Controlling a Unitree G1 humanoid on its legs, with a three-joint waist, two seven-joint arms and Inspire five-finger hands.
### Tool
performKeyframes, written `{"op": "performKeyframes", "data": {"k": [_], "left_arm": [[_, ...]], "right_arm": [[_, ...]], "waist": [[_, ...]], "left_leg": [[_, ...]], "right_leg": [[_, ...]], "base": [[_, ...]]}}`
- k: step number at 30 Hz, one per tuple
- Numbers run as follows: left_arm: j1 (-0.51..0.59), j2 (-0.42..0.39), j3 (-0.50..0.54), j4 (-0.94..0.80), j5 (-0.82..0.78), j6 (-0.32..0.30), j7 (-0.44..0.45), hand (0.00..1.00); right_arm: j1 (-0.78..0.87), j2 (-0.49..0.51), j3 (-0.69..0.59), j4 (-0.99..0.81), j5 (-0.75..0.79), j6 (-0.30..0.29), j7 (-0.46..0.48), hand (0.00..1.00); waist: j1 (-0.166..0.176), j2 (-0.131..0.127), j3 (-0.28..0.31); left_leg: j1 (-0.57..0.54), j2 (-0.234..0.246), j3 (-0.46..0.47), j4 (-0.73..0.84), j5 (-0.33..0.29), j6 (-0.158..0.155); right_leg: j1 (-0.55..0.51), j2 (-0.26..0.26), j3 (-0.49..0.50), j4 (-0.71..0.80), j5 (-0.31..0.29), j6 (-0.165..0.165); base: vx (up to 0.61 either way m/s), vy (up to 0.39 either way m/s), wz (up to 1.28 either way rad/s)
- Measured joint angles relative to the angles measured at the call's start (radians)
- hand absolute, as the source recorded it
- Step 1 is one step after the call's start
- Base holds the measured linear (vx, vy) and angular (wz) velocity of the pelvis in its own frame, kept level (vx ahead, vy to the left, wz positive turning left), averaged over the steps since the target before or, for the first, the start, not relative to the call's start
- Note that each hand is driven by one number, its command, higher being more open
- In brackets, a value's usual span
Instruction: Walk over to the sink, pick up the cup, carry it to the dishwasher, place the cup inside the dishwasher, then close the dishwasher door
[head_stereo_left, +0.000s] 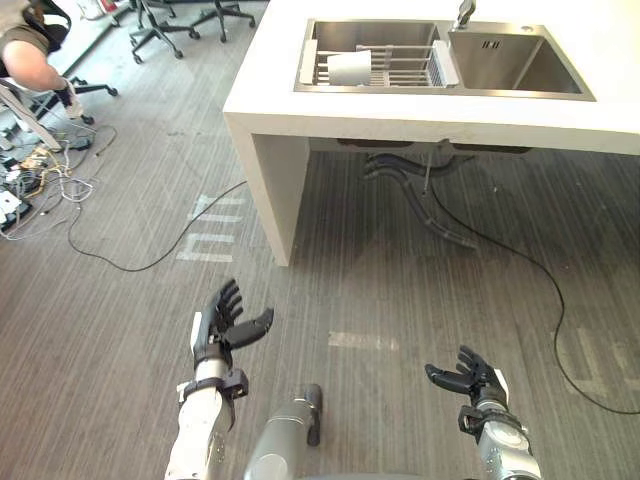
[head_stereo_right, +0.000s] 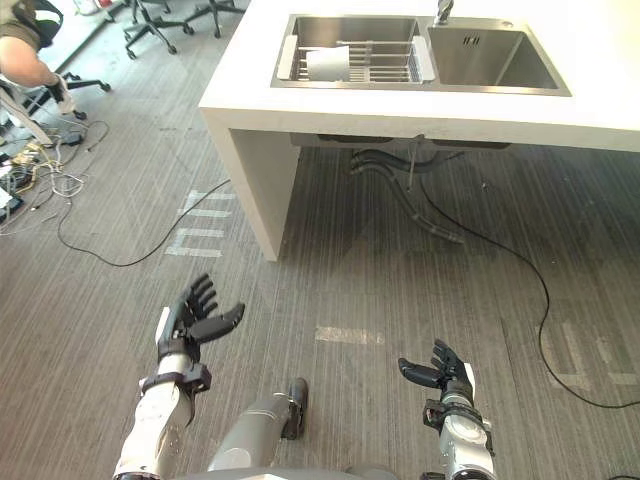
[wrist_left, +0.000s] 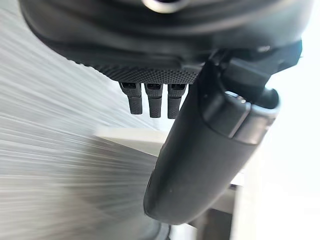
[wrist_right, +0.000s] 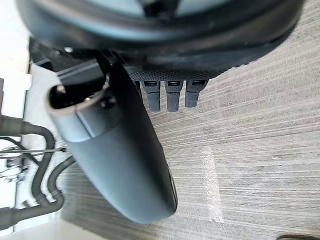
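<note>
A white cup (head_stereo_left: 349, 67) lies on its side on a wire rack (head_stereo_left: 400, 66) set across the left basin of a steel sink (head_stereo_left: 520, 62), far ahead in a white counter (head_stereo_left: 420, 110). My left hand (head_stereo_left: 222, 330) hovers low over the floor, open, fingers spread and holding nothing. My right hand (head_stereo_left: 470, 378) hangs lower right, also open and empty. Both hands are well short of the counter. The same cup (head_stereo_right: 326, 63) shows in the right eye view. In the wrist views the straight fingers (wrist_left: 150, 100) of the left hand and the fingers (wrist_right: 172, 95) of the right point over bare floor.
Grey hoses (head_stereo_left: 420, 195) hang under the counter, and a black cable (head_stereo_left: 540, 280) runs across the wood-look floor to the right. Another cable (head_stereo_left: 130, 262) snakes at left toward a tangle of wires. Office chairs (head_stereo_left: 165, 25) and a seated person (head_stereo_left: 30, 55) are at far left.
</note>
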Motion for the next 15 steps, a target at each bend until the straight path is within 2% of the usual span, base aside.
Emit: {"op": "performKeyframes", "data": {"k": [1, 2, 3, 4, 5, 6, 8, 10, 11, 12, 13, 14, 15], "left_arm": [[-0.001, 0.008, -0.019, -0.045, 0.001, 0.000, 0.000, 0.90], [-0.013, 0.019, -0.055, -0.094, 0.001, -0.002, -0.002, 0.90], [-0.022, 0.023, -0.066, -0.113, 0.004, -0.001, -0.001, 0.90], [-0.032, 0.023, -0.088, -0.159, 0.013, -0.002, -0.001, 0.90], [-0.040, 0.020, -0.104, -0.219, 0.023, -0.002, 0.004, 0.90], [-0.047, 0.019, -0.111, -0.251, 0.023, -0.004, 0.006, 0.90], [-0.102, 0.024, -0.147, -0.341, 0.023, -0.048, 0.024, 0.90], [-0.140, 0.023, -0.153, -0.371, 0.023, -0.078, 0.032, 0.90], [-0.166, 0.024, -0.151, -0.383, 0.023, -0.106, 0.049, 0.90], [-0.190, 0.031, -0.145, -0.383, 0.028, -0.127, 0.073, 0.90], [-0.197, 0.034, -0.136, -0.381, 0.039, -0.132, 0.082, 0.90], [-0.198, 0.036, -0.130, -0.377, 0.052, -0.134, 0.097, 0.90], [-0.190, 0.028, -0.131, -0.368, 0.053, -0.132, 0.109, 0.90]], "right_arm": [[0.003, 0.008, 0.000, 0.000, -0.002, 0.001, 0.000, 0.90], [0.006, 0.020, 0.000, -0.001, -0.008, 0.001, 0.001, 0.90], [0.008, 0.025, 0.000, -0.003, -0.016, 0.001, 0.003, 0.90], [0.011, 0.038, 0.003, -0.008, -0.031, 0.002, 0.007, 0.90], [0.019, 0.058, 0.004, -0.021, -0.038, 0.001, 0.013, 0.90], [0.023, 0.068, 0.004, -0.034, -0.038, 0.001, 0.016, 0.90], [0.052, 0.092, 0.006, -0.069, -0.039, -0.003, 0.027, 0.90], [0.065, 0.093, 0.006, -0.074, -0.038, -0.003, 0.029, 0.90], [0.069, 0.093, 0.006, -0.071, -0.038, -0.003, 0.029, 0.90], [0.067, 0.092, 0.006, -0.056, -0.038, -0.003, 0.029, 0.90], [0.065, 0.090, 0.006, -0.043, -0.038, -0.003, 0.029, 0.90], [0.066, 0.082, 0.006, -0.006, -0.038, -0.002, 0.029, 0.90], [0.064, 0.068, 0.007, 0.028, -0.038, 0.001, 0.028, 0.90]], "waist": [[-0.005, -0.004, 0.002], [-0.022, -0.011, 0.002], [-0.028, -0.012, 0.003], [-0.042, -0.013, 0.003], [-0.052, -0.012, 0.003], [-0.053, -0.012, 0.003], [-0.057, -0.017, -0.001], [-0.061, -0.016, -0.008], [-0.068, -0.015, -0.011], [-0.081, -0.018, -0.019], [-0.085, -0.019, -0.022], [-0.103, -0.018, -0.026], [-0.099, 0.010, -0.040]], "left_leg": [[0.033, -0.005, 0.007, 0.004, -0.028, 0.008], [0.086, -0.019, 0.005, 0.006, -0.059, 0.016], [0.121, -0.026, 0.001, -0.003, -0.072, 0.022], [0.197, -0.031, -0.003, -0.027, -0.094, 0.025], [0.271, -0.025, -0.010, -0.065, -0.111, 0.027], [0.302, -0.019, -0.015, -0.082, -0.118, 0.025], [0.394, 0.006, -0.037, -0.139, -0.144, 0.012], [0.437, 0.021, -0.051, -0.174, -0.156, -0.004], [0.468, 0.036, -0.059, -0.197, -0.169, -0.019], [0.489, 0.048, -0.069, -0.216, -0.184, -0.042], [0.501, 0.052, -0.075, -0.223, -0.193, -0.052], [0.535, 0.071, -0.101, -0.228, -0.210, -0.076], [0.546, 0.111, -0.112, -0.217, -0.212, -0.084]], "right_leg": [[-0.062, -0.005, 0.008, 0.176, 0.012, 0.085], [-0.155, -0.024, 0.021, 0.430, 0.037, 0.177], [-0.191, -0.034, 0.020, 0.540, 0.039, 0.180], [-0.250, -0.056, -0.001, 0.672, 0.033, 0.166], [-0.298, -0.077, -0.039, 0.718, 0.023, 0.134], [-0.321, -0.082, -0.057, 0.717, 0.016, 0.119], [-0.423, -0.077, -0.120, 0.622, -0.010, 0.071], [-0.469, -0.062, -0.131, 0.468, -0.013, 0.059], [-0.491, -0.042, -0.127, 0.310, 0.006, 0.048], [-0.501, -0.026, -0.105, 0.137, 0.071, 0.034], [-0.501, -0.022, -0.102, 0.075, 0.147, 0.016], [-0.467, -0.006, -0.109, 0.041, 0.285, -0.036], [-0.453, 0.030, -0.126, 0.056, 0.256, -0.071]], "base": [[0.53, 0.182, -0.09], [0.52, 0.159, 0.04], [0.53, 0.114, 0.11], [0.50, 0.078, 0.05], [0.48, 0.056, 0.03], [0.43, 0.010, 0.03], [0.43, -0.066, 0.16], [0.37, -0.116, 0.19], [0.44, -0.188, 0.22], [0.44, -0.199, 0.27], [0.57, -0.269, 0.40], [0.52, -0.256, 0.24], [0.64, -0.321, 0.18]]}}
